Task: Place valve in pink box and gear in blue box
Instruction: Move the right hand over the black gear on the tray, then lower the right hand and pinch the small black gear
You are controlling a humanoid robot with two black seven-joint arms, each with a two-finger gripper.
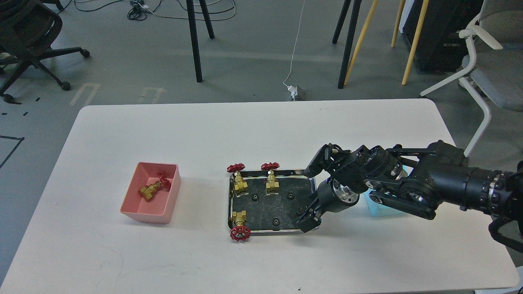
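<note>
Three valves sit on the steel tray (271, 233): two lying at the back (240, 182) (271, 180) and one lying at the front left (240, 226). A fourth valve (154, 188) lies in the pink box (144, 214). Tiny black gears (255, 197) (290, 196) (276, 221) lie on the tray floor. My right gripper (307, 221) points down-left over the tray's front right corner; its dark fingers cannot be told apart. The blue box (378, 209) is mostly hidden behind my right arm. My left gripper is out of view.
The white table (204, 134) holds the pink box at the left, the tray in the middle and the blue box at the right. Chairs, stand legs and cables are on the floor beyond the far edge.
</note>
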